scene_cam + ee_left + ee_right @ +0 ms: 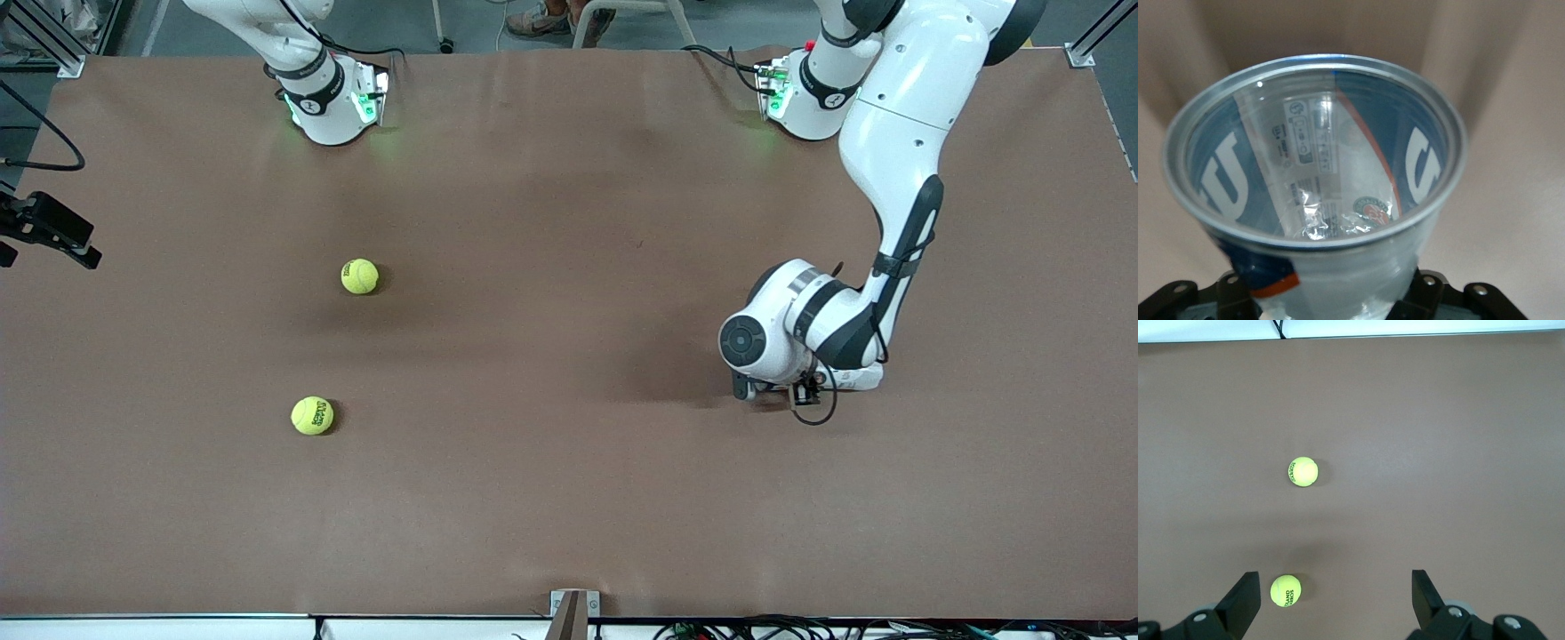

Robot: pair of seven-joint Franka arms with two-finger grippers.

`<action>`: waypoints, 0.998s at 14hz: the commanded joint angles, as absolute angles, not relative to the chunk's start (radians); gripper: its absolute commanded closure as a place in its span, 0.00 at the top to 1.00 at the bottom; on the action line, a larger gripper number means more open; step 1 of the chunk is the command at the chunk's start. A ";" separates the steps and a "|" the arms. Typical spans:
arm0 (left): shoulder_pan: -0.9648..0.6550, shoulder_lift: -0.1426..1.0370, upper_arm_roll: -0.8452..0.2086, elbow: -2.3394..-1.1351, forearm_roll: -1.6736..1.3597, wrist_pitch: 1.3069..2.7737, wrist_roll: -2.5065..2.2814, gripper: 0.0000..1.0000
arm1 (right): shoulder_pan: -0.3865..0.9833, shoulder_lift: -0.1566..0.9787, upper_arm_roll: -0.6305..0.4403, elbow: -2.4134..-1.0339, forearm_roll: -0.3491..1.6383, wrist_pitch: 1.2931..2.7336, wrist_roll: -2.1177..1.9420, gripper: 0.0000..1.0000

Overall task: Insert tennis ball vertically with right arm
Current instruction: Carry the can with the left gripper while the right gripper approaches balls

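At the right arm's end of the table two tennis balls lie on the brown cover, well apart from each other. One ball (359,276) is farther from the front camera, the other ball (312,415) is nearer to it. Neither one is held.

The right gripper (1335,600) hangs high over this area with its jaws spread wide and nothing between them. In the right wrist view one ball (1285,591) shows between the two fingers (1243,599), far below them, and the second ball (1303,471) is well apart from it.

Toward the left arm's end, the left arm is bent low to the table. Its gripper (772,388) is mostly hidden under the wrist in the front view. The left wrist view shows a clear tube (1315,193) with a blue label, its open mouth turned toward the camera, and the jaws are pressed on its lower part.

I judge that the tube is now secured and the picking of a ball is not yet begun. The next move, I think, calls for the right gripper to go down over one ball, centre it between the fingers and close on it. After that the ball must be carried over the tube's mouth and lowered straight in. The tube should stay steady, because its mouth looks only a little wider than a ball.
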State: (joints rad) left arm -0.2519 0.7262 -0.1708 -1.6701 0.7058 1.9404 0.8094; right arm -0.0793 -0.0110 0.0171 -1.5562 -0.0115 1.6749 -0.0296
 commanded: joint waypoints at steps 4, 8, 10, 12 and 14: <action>-0.238 0.683 -0.247 -1.553 0.594 1.948 0.838 0.73 | -0.083 0.009 0.021 -1.559 -0.028 1.667 -0.035 1.00; -0.236 0.678 -0.250 -1.459 0.380 1.954 0.861 0.73 | -0.078 0.049 0.023 -1.566 -0.026 1.661 -0.034 1.00; -0.239 0.680 -0.255 -1.425 0.216 1.991 0.862 0.73 | -0.078 0.072 0.023 -1.565 -0.026 1.628 -0.025 1.00; -0.247 0.680 -0.256 -1.425 0.080 2.080 0.850 0.73 | -0.074 0.115 0.025 -1.563 -0.020 1.641 -0.034 1.00; -0.255 0.681 -0.256 -1.427 0.014 2.169 0.845 0.73 | -0.066 0.161 0.029 -1.565 -0.018 1.661 -0.034 1.00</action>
State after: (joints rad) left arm -0.2511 0.6768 -0.2506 -1.4387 0.0743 2.1072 0.8477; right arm -0.0743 0.1233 0.0237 -1.5675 -0.0118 1.6468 -0.0301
